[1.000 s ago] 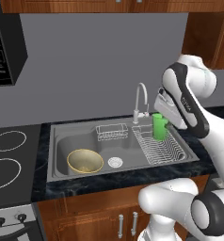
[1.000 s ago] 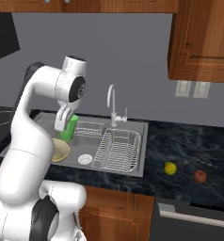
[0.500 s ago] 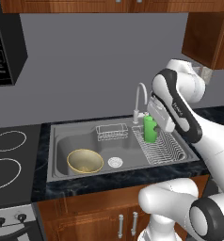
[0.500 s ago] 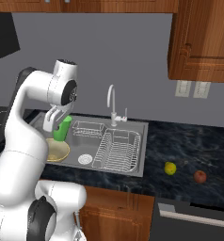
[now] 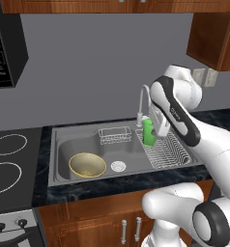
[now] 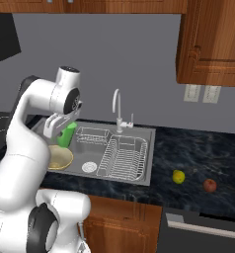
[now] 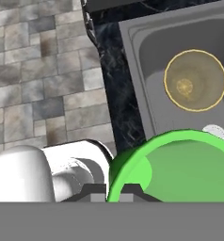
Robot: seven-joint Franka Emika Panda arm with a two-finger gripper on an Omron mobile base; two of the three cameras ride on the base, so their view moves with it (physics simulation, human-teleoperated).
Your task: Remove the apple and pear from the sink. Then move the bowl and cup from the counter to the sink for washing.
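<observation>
The hand [image 5: 158, 129] grips the green cup [image 5: 149, 132] above the sink [image 5: 78, 140], near its wire rack. The bowl [image 5: 87, 165] sits in the basin's left part.

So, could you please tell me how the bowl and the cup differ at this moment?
The bowl is wide, shallow and pale yellow-tan; the cup is small, narrow and bright green. The bowl rests on the sink floor beside the drain, while the cup hangs above the basin, gripped by the tool. Both are round, open vessels.
</observation>
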